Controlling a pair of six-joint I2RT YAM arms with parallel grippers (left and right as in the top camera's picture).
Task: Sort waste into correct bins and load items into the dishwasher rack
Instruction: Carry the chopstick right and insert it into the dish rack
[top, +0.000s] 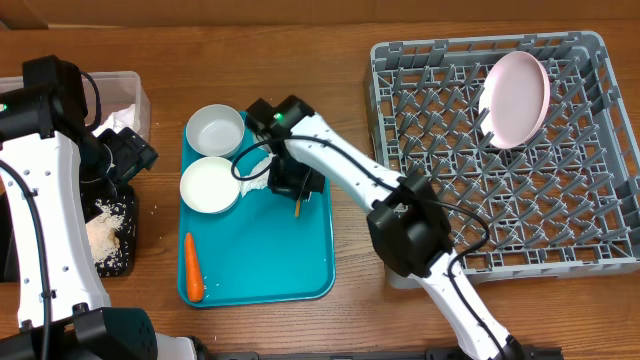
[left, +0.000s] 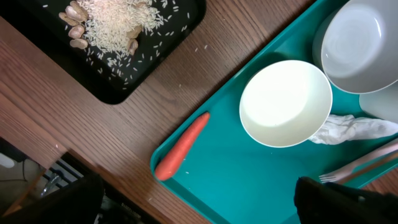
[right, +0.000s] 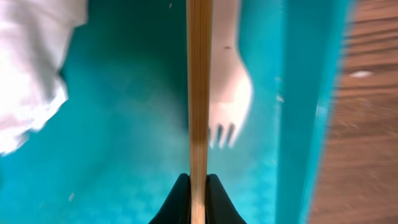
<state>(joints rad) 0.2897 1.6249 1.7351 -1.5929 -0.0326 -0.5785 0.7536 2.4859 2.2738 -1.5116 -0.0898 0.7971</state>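
My right gripper (right: 199, 186) is shut on the thin wooden stick (right: 199, 93), low over the teal tray (top: 270, 265). Under the stick lies the white fork (right: 231, 93), and the crumpled napkin (right: 31, 68) is to its left. My left gripper (left: 199, 211) stands wide open and holds nothing, near the tray's left edge. The carrot (left: 181, 147) lies by that edge. Two white bowls (top: 216, 130) (top: 209, 185) sit on the tray. The pink-white plate (top: 517, 98) stands in the grey dishwasher rack (top: 560, 230). The black tray (left: 118, 81) holds white rice (left: 74, 25) and a few pale pieces.
A clear tub (top: 135, 90) with something white in it stands at the back left, just behind the black tray. The right arm (top: 350, 170) reaches across the table from the rack side to the teal tray.
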